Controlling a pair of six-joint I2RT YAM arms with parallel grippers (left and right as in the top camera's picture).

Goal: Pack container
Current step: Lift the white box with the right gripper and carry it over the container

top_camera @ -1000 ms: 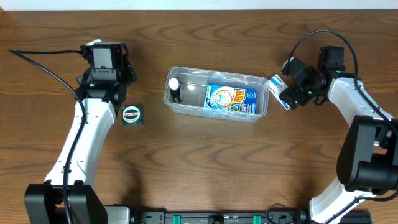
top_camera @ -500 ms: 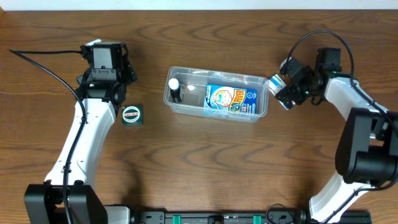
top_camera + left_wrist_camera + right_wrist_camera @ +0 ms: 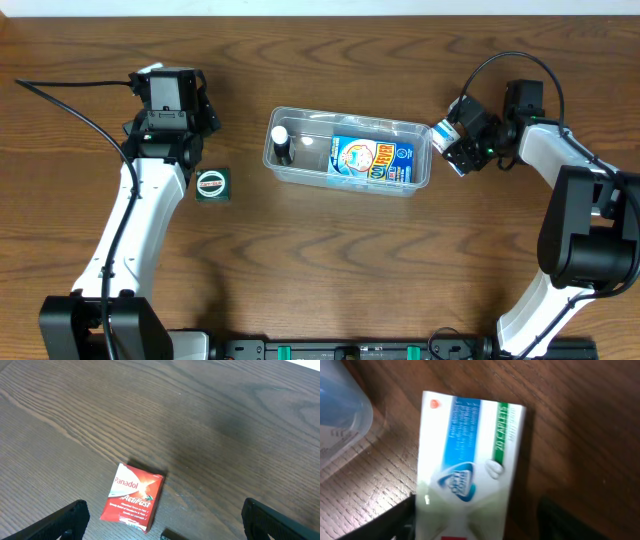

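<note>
The clear plastic container (image 3: 421, 170) lies in the middle of the table. It holds a blue box (image 3: 371, 159) and a small dark bottle with a white cap (image 3: 281, 140). Its corner shows in the right wrist view (image 3: 340, 420). My right gripper (image 3: 460, 147) is open just off the container's right end, its fingers (image 3: 477, 522) either side of a white, blue and green box (image 3: 470, 455); the left finger is against it and a gap shows on the right. My left gripper (image 3: 162, 520) is open above a red Panadol box (image 3: 132, 497).
A small dark green box with a round logo (image 3: 212, 185) lies on the table beside my left arm (image 3: 150, 190). The Panadol box is hidden under the left wrist in the overhead view. A black cable (image 3: 60, 100) runs across the left side.
My right gripper has shifted slightly down and left toward the container's right end. The white box has stayed nearly in place. The left arm has not moved.
</note>
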